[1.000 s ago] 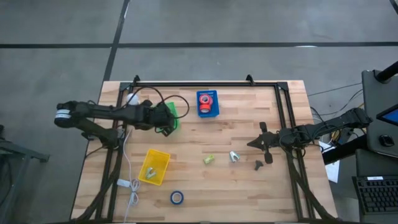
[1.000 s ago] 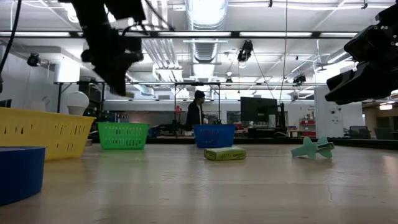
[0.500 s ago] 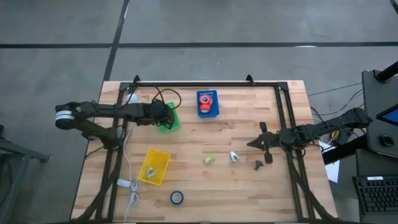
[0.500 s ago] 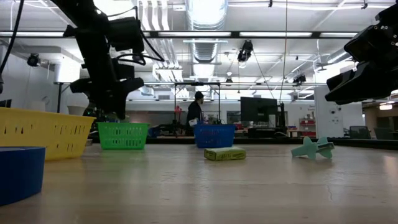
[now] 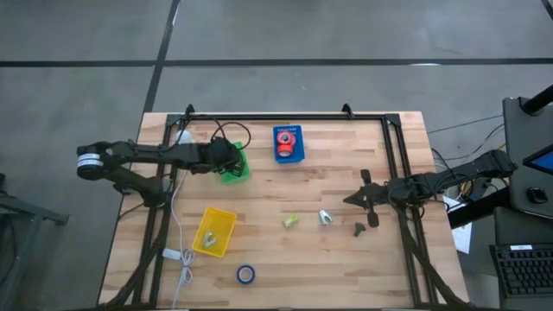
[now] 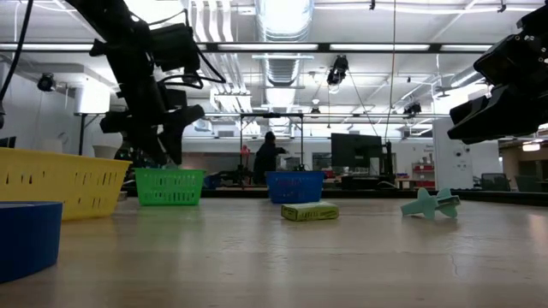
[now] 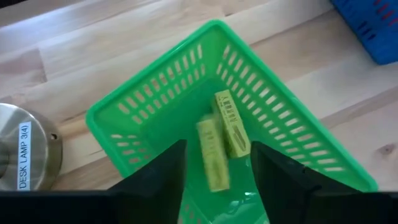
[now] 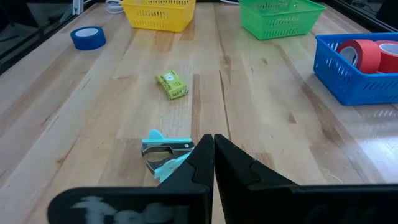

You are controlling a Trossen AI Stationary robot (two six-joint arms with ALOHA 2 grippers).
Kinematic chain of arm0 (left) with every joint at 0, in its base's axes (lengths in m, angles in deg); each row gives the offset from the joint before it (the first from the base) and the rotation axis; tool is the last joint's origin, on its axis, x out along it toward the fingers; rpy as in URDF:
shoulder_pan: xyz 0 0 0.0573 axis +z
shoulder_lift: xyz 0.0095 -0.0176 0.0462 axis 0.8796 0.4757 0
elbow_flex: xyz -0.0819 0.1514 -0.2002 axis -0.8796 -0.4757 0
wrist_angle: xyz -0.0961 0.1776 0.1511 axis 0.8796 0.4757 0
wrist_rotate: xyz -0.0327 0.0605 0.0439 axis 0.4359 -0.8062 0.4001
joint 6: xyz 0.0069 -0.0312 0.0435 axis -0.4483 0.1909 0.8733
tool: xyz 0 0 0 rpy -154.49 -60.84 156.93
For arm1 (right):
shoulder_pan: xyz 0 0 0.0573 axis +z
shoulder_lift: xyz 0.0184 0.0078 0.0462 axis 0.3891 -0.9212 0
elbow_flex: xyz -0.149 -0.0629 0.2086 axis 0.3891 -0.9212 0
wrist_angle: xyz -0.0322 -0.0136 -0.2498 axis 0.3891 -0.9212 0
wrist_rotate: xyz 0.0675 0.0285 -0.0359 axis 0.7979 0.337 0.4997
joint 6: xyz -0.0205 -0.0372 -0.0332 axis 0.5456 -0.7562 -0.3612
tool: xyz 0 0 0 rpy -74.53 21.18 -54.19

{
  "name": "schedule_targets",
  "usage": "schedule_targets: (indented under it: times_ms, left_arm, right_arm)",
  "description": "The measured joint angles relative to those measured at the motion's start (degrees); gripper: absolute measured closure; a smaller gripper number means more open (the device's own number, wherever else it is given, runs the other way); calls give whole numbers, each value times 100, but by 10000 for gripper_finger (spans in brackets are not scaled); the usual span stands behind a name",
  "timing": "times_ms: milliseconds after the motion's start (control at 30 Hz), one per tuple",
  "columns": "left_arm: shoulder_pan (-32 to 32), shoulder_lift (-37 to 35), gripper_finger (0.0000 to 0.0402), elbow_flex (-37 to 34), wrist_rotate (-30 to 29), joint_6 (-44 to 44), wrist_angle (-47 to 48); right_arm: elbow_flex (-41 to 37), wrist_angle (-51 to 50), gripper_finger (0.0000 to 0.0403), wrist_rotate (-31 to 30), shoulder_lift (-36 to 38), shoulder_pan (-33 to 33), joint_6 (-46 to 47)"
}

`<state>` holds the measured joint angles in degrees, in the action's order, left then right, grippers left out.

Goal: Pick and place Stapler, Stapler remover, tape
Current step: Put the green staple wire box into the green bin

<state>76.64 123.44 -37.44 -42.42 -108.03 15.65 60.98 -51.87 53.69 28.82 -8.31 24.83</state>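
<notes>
— What is changed since a second ago?

— Lowered over the green basket (image 5: 232, 164), the left gripper (image 7: 214, 163) is now held with its fingers spread wide and nothing between them; two yellow-green staplers (image 7: 222, 137) are seen lying in the basket directly below it.

— And farther right?

— A blue basket (image 5: 289, 144) holding red tape (image 8: 370, 55) is set beyond. Just ahead of the right gripper (image 8: 213, 149), whose fingers are pressed together and empty, a teal staple remover (image 8: 165, 151) is found, with another stapler (image 8: 171, 84) farther off. Blue tape (image 5: 246, 275) is left well apart.
</notes>
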Motion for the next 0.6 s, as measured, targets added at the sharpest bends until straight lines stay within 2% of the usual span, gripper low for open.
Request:
schedule_targets:
  times_ms: [167, 333, 600]
  left_arm:
    - [-1, 0, 185, 14, -20, 69, -54]
    - [-67, -2, 177, 234, -17, 252, -235]
    - [-683, -11, 179, 632, 129, 1358, -1800]
  right_arm:
    - [0, 0, 394, 0, 0, 0, 3]
    - [0, 0, 394, -1, 0, 1, -19]
    - [0, 0, 394, 0, 0, 1, -34]
